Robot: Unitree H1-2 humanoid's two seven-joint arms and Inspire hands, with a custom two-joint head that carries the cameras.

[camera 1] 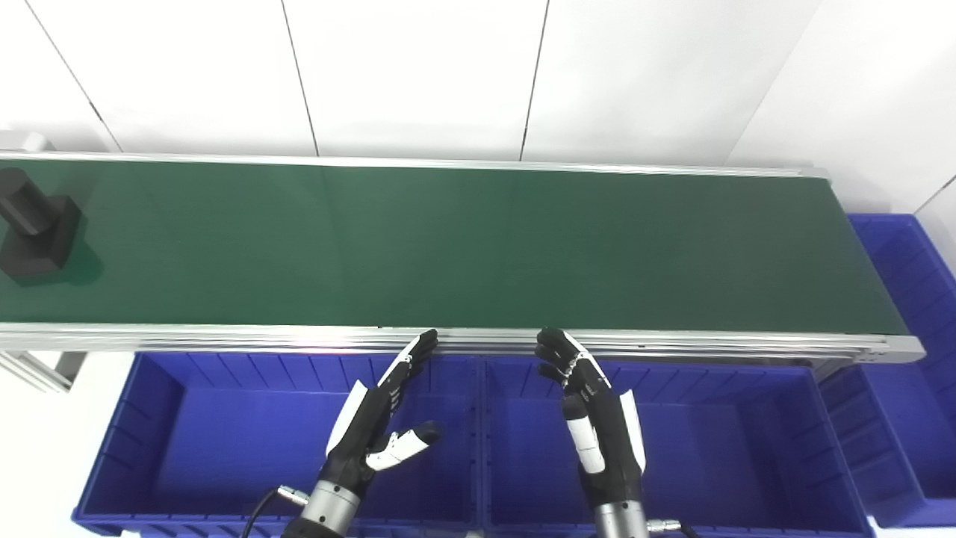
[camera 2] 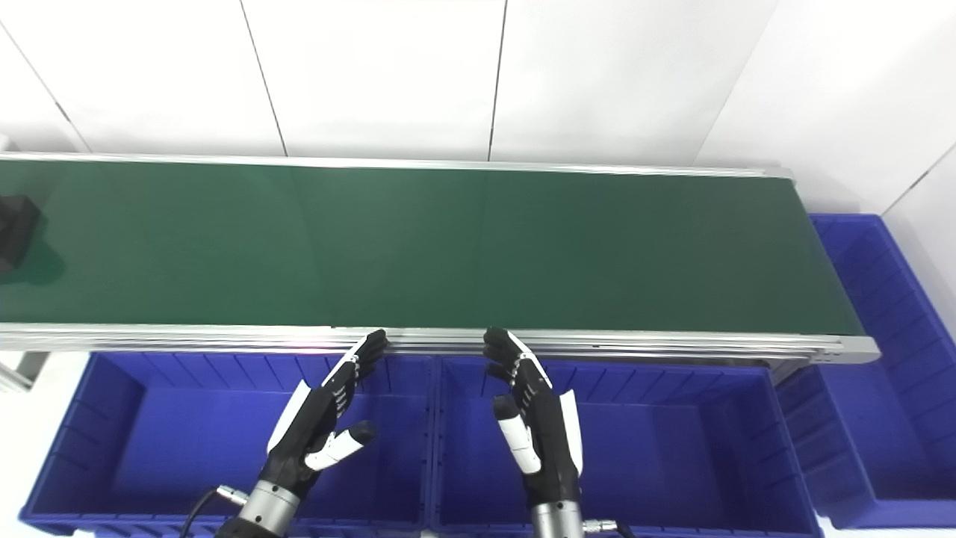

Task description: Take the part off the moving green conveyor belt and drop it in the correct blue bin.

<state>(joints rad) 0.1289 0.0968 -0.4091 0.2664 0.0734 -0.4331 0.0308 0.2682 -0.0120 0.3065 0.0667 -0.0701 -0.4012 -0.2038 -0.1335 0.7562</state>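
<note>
fingers [camera 1: 409, 360] on both hands are spread and hold nothing. left hand [camera 1: 373, 426] should wait till the part [camera 1: 33, 224] rides the belt [camera 1: 478, 246] close, then grab.

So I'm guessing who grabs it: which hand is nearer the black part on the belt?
Left. The left hand is nearer the black part, which lies far to its left; the right hand is farther right.

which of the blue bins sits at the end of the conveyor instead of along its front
The far-right blue bin, past the green conveyor belt's right end. The left bin and middle bin sit side by side below its front rail.
</note>
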